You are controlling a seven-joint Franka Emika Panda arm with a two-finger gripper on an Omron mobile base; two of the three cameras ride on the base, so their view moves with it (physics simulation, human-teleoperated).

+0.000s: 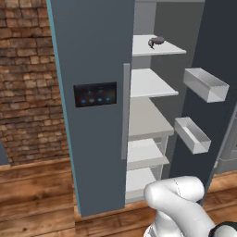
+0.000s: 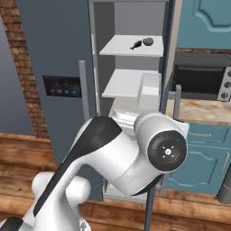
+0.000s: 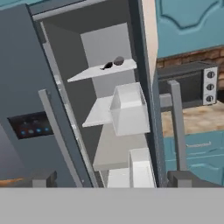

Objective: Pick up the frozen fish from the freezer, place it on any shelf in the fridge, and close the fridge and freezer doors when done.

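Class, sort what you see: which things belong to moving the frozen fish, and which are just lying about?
Belong to the job:
frozen fish, on the top shelf
panel door
open door with bins

Just lying about:
maroon lump, beside the fish
microwave
blue cupboards

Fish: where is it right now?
The fish lies on the top shelf of the open compartment, just left of the maroon lump, seen from the right base view.
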